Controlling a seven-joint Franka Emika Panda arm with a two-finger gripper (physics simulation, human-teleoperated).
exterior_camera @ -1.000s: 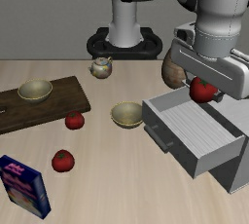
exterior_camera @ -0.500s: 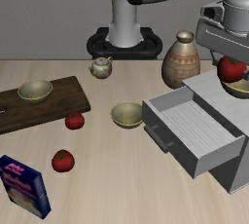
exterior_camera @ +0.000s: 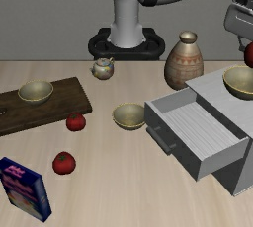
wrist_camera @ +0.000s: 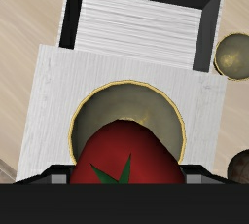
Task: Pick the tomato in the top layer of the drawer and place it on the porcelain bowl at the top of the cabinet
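Arm stretched out, the tool points straight down over the cabinet top, the drawer beside it (pulled open). Directly beneath sits the porcelain bowl. The tool's fingers clamp the tomato, clear above the rim.

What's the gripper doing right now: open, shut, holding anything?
Gripper: closed, holding the tomato over the porcelain bowl.

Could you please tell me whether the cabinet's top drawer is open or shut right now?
Open: the drawer juts forward from the cabinet, its white inside showing from above.
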